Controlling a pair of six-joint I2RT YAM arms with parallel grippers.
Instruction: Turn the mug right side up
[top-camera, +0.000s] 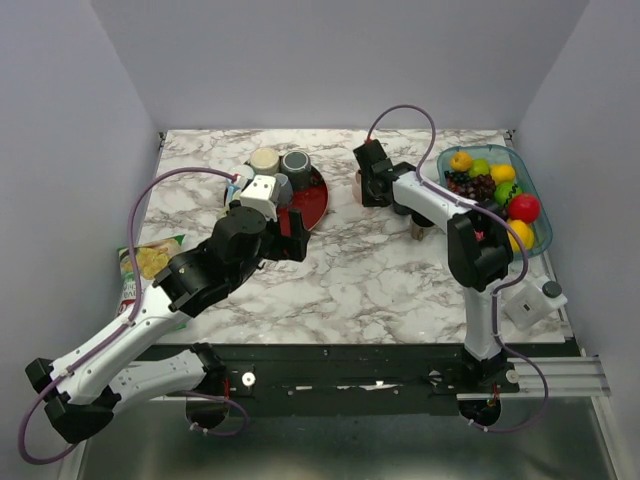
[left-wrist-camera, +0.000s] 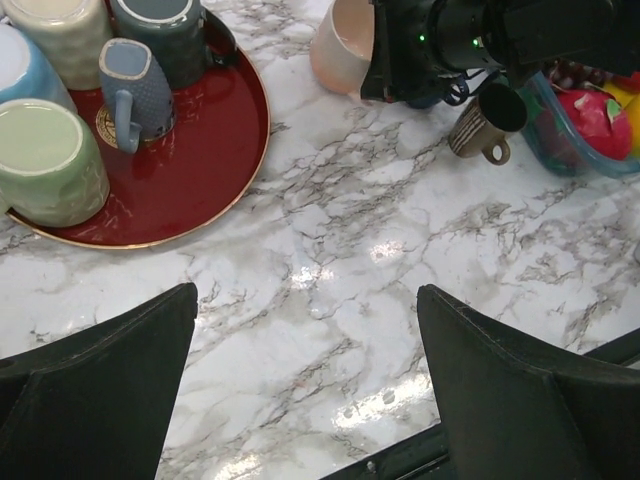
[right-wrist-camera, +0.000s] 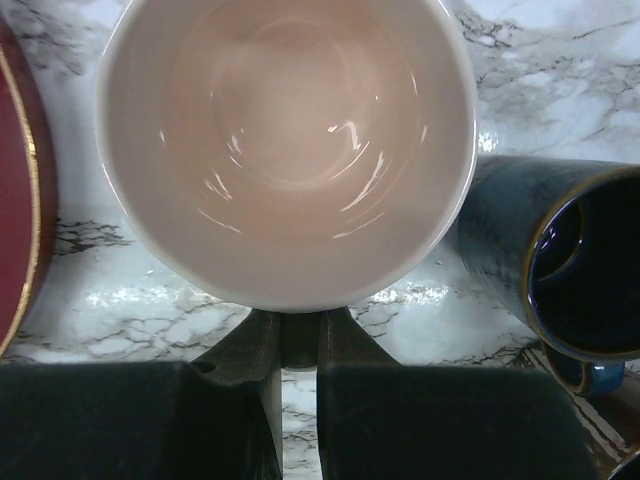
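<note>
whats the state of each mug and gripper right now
pink mug, rim gripped, mouth toward the right wrist camera
right gripper, shut on pink mug
left gripper, open, empty
green mug, upside down on red tray
slate mug, upside down on red tray
dark mug, looks tipped on its side

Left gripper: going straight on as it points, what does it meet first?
Likely the bare white marble tabletop, just beside the round red tray; nothing stands in the left gripper's line. Depth unclear.
</note>
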